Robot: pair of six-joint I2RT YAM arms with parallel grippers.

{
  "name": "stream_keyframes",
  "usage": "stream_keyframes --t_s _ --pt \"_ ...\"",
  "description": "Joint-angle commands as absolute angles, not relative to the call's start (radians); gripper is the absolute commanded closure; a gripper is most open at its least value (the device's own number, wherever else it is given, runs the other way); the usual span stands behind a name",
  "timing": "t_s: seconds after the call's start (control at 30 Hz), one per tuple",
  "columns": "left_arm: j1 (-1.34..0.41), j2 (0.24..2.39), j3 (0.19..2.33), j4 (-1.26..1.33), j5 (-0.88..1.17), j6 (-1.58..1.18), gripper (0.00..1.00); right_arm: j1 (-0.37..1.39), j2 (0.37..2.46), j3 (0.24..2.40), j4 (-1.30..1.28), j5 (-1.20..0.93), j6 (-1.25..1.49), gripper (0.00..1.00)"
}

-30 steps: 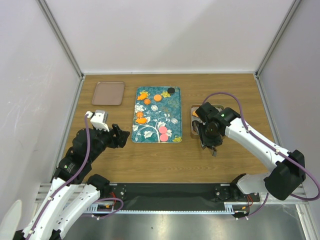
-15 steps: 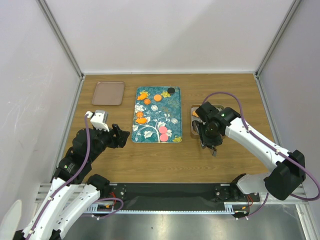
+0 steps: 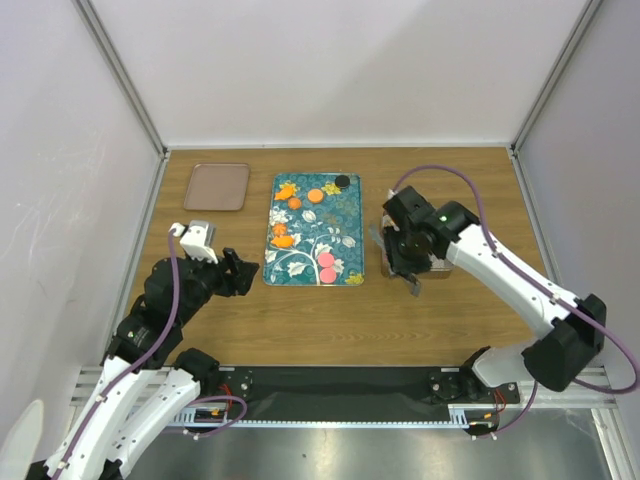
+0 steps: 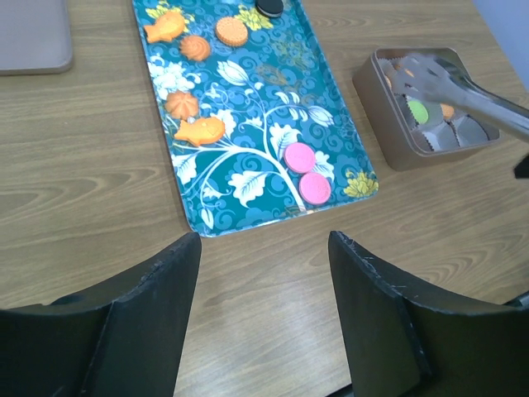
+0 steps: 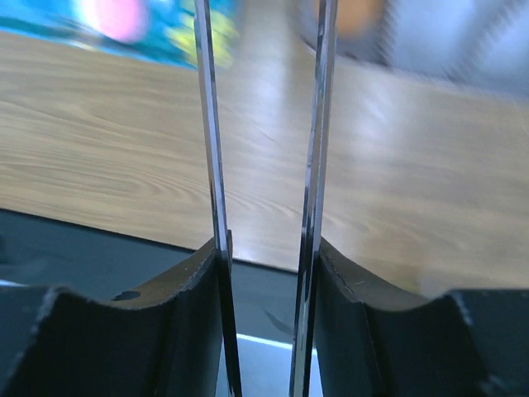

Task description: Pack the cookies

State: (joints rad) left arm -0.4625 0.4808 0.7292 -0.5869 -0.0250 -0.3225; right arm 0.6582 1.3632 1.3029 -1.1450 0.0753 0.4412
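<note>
The cookies lie on a teal floral tray [image 3: 300, 250]: two pink [image 3: 326, 267], orange ones [image 3: 315, 195] and a black one [image 3: 342, 181]. They also show in the left wrist view: pink [image 4: 299, 157], orange [image 4: 232, 31], black [image 4: 269, 7]. A small tin box [image 4: 388, 124] right of the tray holds paper cups with a green cookie [image 4: 420, 110]. My right gripper [image 3: 410, 250] is shut on metal tongs [image 4: 463, 91], whose tips hang open and empty over the box. My left gripper [image 3: 245, 272] is open and empty, just left of the tray's near corner.
A flat brown tray [image 3: 217, 186] lies at the back left. White walls enclose the table on three sides. In the right wrist view the tong blades [image 5: 211, 124] run up out of frame, over bare wood beside the box.
My right gripper has shifted up and left with the tongs, turning over the box's left side. The left arm has not moved.
</note>
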Motion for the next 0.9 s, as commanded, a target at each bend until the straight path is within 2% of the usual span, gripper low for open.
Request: stream_keyframes --t_s 0.0,0.23,0.27,0.53,0.63,0.87 --pt "-0.469 0.457 0.781 -0.571 -0.063 -0.318 0.31 0.712 1.446 1.451 -0.984 0.037 0.462 0.55" --pt "-0.469 0.485 1.09 -0.635 -0.165 -0.328 0.3 0.851 1.761 1.724 -0.713 -0.011 0.466 0.55" --pt "-0.469 0.506 1.164 -0.65 -0.196 -0.325 0.3 0.874 1.854 1.77 -0.703 -0.002 0.459 0.55" --pt "-0.469 0.561 1.362 -0.729 -0.184 -0.339 0.29 1.08 2.411 2.394 -0.692 0.119 0.385 0.54" --pt "-0.469 0.571 1.374 -0.744 -0.183 -0.339 0.29 1.107 2.496 2.45 -0.652 0.149 0.368 0.53" --pt "-0.469 0.589 1.359 -0.758 -0.193 -0.321 0.29 1.169 2.554 2.349 -0.473 0.231 0.318 0.5"
